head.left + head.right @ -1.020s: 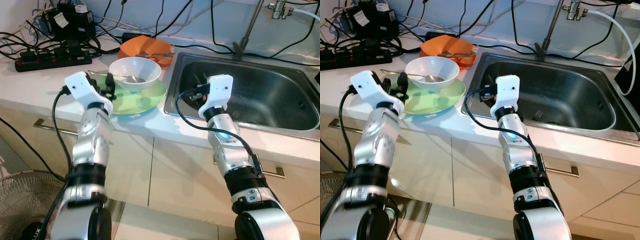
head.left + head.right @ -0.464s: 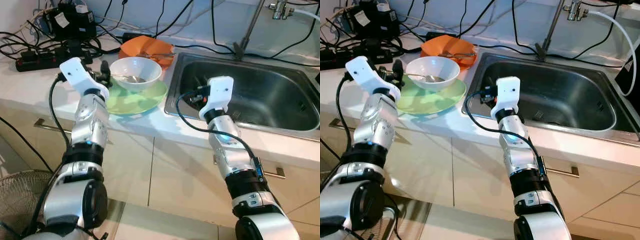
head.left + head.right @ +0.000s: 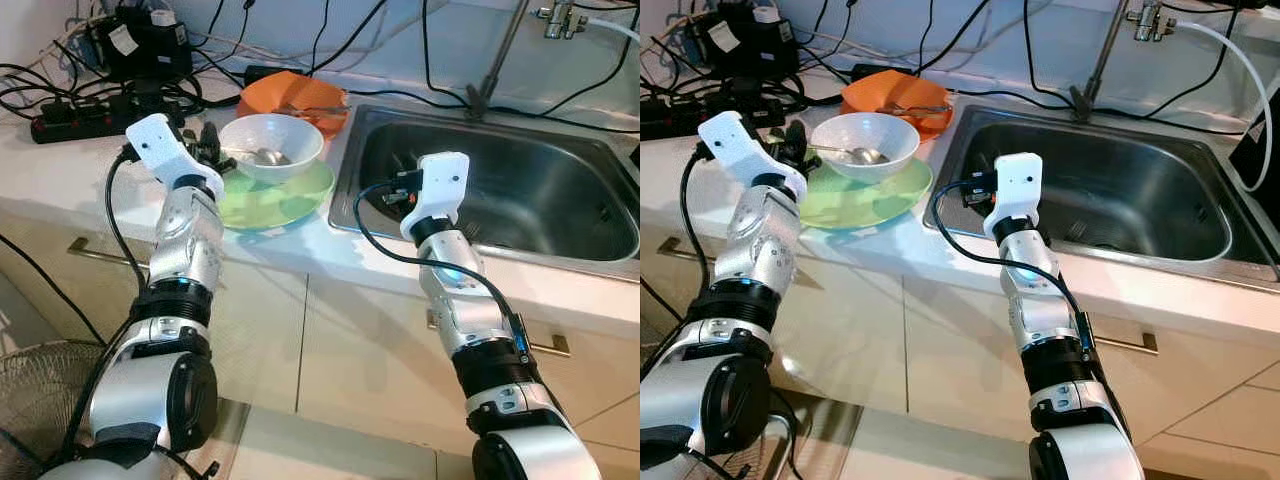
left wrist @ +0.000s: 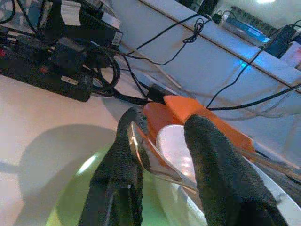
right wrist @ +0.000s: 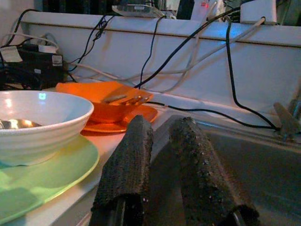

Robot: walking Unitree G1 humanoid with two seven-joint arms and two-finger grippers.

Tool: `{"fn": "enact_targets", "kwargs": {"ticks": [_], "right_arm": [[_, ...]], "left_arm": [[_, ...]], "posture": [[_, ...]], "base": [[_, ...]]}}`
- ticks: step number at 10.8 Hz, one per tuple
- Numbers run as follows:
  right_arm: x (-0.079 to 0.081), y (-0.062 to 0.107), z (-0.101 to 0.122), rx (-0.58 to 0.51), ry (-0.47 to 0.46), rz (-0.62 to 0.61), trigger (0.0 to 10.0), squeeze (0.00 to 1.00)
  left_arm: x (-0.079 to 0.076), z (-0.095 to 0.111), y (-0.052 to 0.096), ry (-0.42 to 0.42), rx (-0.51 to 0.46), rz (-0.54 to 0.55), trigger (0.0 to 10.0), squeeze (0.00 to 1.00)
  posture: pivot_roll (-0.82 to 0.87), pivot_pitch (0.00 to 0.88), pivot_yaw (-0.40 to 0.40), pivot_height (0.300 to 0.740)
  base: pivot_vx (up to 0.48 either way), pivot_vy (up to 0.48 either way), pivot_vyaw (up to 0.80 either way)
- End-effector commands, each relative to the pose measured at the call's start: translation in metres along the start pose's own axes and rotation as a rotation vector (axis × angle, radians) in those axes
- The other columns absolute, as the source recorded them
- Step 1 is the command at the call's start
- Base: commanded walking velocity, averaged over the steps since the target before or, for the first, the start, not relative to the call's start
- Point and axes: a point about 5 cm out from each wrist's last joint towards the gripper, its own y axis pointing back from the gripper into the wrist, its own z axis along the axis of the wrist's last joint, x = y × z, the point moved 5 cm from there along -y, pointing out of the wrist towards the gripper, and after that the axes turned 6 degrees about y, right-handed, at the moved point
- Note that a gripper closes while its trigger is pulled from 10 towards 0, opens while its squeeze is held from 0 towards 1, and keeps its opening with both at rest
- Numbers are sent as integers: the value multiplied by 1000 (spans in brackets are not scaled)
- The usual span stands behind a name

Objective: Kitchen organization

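A white bowl (image 3: 270,142) with a metal spoon (image 3: 262,156) in it stands on a green plate (image 3: 270,200) on the counter, left of the sink (image 3: 520,190). Behind it an orange bowl (image 3: 290,95) holds a fork. My left gripper (image 3: 210,142) is at the bowl's left rim, open. In the left wrist view the spoon's handle (image 4: 141,146) runs between its fingers (image 4: 122,160), close to one of them. Over the sink's left edge my right gripper (image 3: 388,193) hangs open by a narrow gap, with nothing in it (image 5: 162,125).
A black power strip (image 3: 100,115), a charger and tangled cables crowd the counter's back left. The faucet (image 3: 500,50) rises behind the sink. Cabinet fronts with handles run below the counter. A floor fan (image 3: 40,400) stands at the lower left.
My left gripper rose from the green plate's near edge to the bowl's left rim and now straddles the spoon handle. The right arm has stayed put.
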Motion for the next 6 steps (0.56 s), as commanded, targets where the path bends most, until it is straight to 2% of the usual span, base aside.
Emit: {"fn": "enact_targets", "kwargs": {"ticks": [1,3,5,6], "right_arm": [[-4,1,0,6,-3,-15,10000,0],[-4,1,-1,8,-5,-18,10000,0],[-3,-1,1,4,-3,-15,10000,0],[-3,-1,1,1,-4,-14,10000,0]], "left_arm": [[-11,4,-4,11,-10,-29,0,0],[-14,7,-4,16,-21,-43,0,0],[-32,21,0,70,-76,-126,0,0],[-47,33,5,81,-117,-188,0,0]], "posture": [[180,0,-53,740],[184,0,-54,740],[187,0,-54,740],[192,0,-56,740]], "base": [[0,0,0],[0,0,0],[0,0,0],[0,0,0]]}}
